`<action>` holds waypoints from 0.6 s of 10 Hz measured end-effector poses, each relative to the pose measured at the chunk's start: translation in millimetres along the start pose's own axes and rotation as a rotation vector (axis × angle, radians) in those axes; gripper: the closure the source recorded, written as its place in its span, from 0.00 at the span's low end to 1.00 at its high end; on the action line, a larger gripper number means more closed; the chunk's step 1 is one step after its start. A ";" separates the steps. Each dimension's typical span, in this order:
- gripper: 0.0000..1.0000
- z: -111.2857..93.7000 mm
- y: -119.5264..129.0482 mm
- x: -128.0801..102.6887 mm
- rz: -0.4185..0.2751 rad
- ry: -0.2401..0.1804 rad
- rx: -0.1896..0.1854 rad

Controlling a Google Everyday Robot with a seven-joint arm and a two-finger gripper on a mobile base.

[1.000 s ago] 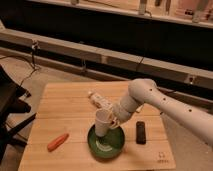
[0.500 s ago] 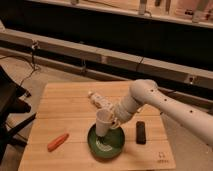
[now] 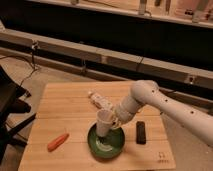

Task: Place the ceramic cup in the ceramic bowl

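Gripper point(image 3: 114, 121) over wooden table point(image 3: 75, 107), at right side of ceramic cup point(image 3: 104, 123), fingers part open at its rim/wall. Cup tilted, mouth up and toward arm, base down inside ceramic bowl point(image 3: 106, 142); can't tell if base touches bowl floor. Bowl near table front edge. Orange carrot point(image 3: 58, 142) left of bowl, black remote-like block point(image 3: 141, 132) right, white bottle point(image 3: 100, 101) lying behind cup

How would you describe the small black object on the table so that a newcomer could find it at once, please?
On the light wooden table, look right of the round dark green ceramic bowl, where the gripper is at the white ceramic cup. The flat black rectangular bar lies there, the only black item.
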 end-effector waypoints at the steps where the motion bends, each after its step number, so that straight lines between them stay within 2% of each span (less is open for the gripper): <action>1: 0.79 0.0 1.1 1.0 0.003 0.000 0.001; 3: 0.78 -0.2 2.5 2.8 0.006 0.000 0.003; 4: 0.74 0.1 3.1 3.5 0.006 0.000 0.004; 6: 0.54 0.4 4.5 4.8 0.008 -0.001 0.005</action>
